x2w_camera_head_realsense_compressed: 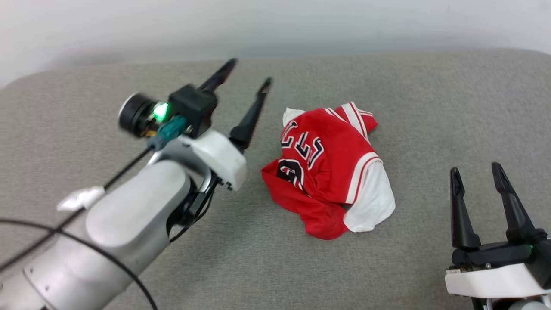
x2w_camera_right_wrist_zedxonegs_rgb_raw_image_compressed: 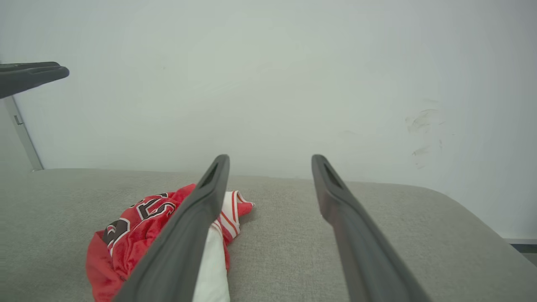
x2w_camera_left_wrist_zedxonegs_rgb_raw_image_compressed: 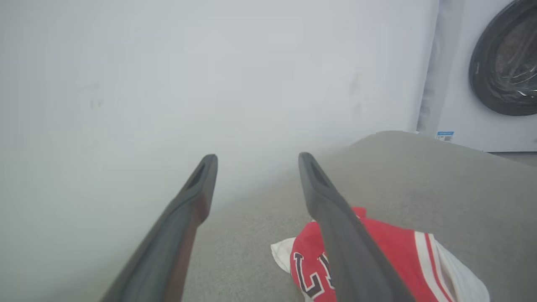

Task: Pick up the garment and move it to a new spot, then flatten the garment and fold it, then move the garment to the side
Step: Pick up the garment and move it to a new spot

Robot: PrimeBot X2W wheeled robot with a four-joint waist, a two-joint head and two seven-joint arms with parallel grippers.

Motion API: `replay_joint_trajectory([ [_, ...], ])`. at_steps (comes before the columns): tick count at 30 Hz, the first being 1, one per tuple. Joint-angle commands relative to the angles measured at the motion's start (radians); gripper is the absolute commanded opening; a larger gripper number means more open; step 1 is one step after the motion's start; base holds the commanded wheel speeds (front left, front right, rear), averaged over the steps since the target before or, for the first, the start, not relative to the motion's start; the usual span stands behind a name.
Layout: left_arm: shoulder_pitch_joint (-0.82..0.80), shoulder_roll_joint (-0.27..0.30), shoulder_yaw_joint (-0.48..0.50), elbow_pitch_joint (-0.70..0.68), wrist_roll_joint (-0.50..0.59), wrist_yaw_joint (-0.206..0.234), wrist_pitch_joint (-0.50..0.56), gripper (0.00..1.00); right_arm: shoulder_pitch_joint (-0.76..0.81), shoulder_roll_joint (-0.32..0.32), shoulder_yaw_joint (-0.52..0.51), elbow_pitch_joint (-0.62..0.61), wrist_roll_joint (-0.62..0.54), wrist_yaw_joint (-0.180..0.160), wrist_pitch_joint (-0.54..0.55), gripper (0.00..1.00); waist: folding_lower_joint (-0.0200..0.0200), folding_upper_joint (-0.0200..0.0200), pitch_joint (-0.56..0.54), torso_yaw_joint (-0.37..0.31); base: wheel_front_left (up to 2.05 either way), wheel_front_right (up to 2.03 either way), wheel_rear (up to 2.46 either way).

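Garment (x2w_camera_head_realsense_compressed: 327,172) is in a crumpled heap near the middle of the grey fabric-topped desk (x2w_camera_head_realsense_compressed: 430,99), not flattened and not folded. Red body is on top with black white-outlined letters showing. One white sleeve (x2w_camera_head_realsense_compressed: 372,198) spills out on the near right side, and the striped trim (x2w_camera_head_realsense_compressed: 355,114) is bunched at the far edge.

Left gripper (x2w_camera_head_realsense_compressed: 249,72) is up off the desk, just left of the heap and angled toward the far wall (x2w_camera_head_realsense_compressed: 258,26). Its jaws are spread wide with nothing in them. On my left wrist view the garment (x2w_camera_left_wrist_zedxonegs_rgb_raw_image_compressed: 390,243) sits below and partly behind one finger (x2w_camera_left_wrist_zedxonegs_rgb_raw_image_compressed: 335,222), with no contact I can see. A washing machine (x2w_camera_left_wrist_zedxonegs_rgb_raw_image_compressed: 503,63) shows off the desk's far corner.

Right gripper (x2w_camera_head_realsense_compressed: 475,168) is at the near right, well apart from the heap, fingers pointing up, also wide open and empty. From the right wrist view, the garment (x2w_camera_right_wrist_zedxonegs_rgb_raw_image_compressed: 138,235) lies beyond its left finger (x2w_camera_right_wrist_zedxonegs_rgb_raw_image_compressed: 188,235).
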Motion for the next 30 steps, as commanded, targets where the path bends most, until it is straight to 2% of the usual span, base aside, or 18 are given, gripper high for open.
replay_joint_trajectory([
  [1,0.025,0.0,0.01,-0.001,0.012,0.015,-0.005,1.0,0.011,0.002,-0.003,0.002,-0.005,-0.001,-0.002,1.0,0.0001,0.0,-0.014,0.014,0.0,0.0,0.0],
  [6,0.199,-0.025,0.202,-0.089,0.144,0.146,-0.009,1.0,0.026,0.002,-0.007,0.001,-0.005,-0.001,-0.002,1.0,0.0001,0.0,-0.029,0.031,0.0,0.0,0.0],
  [8,0.274,-0.033,0.264,-0.119,0.218,0.179,-0.009,1.0,0.027,0.002,-0.005,0.003,-0.006,-0.001,-0.002,1.0,0.0001,0.0,-0.035,0.034,0.0,0.0,0.0],
  [11,0.389,-0.057,0.369,-0.156,0.296,0.21,-0.009,1.0,0.031,0.002,-0.008,0.006,-0.001,-0.001,-0.002,1.0,0.0001,0.0,-0.046,0.035,0.0,0.0,0.0],
  [15,0.54,-0.092,0.493,-0.195,0.38,0.22,-0.009,1.0,0.041,0.002,-0.011,0.011,0.011,-0.001,-0.002,1.0,0.0001,0.0,-0.061,0.032,0.0,0.0,0.0],
  [21,0.729,-0.166,0.645,-0.203,0.463,0.171,-0.009,1.0,0.058,0.002,-0.019,0.017,0.018,-0.001,-0.002,1.0,0.0001,0.0,-0.083,0.027,0.0,0.0,0.0],
  [30,0.88,-0.274,0.78,-0.181,0.567,0.04,-0.009,1.0,0.104,0.002,-0.031,0.041,0.054,-0.001,-0.002,1.0,0.0001,0.0,-0.122,0.026,0.0,0.0,0.0],
])
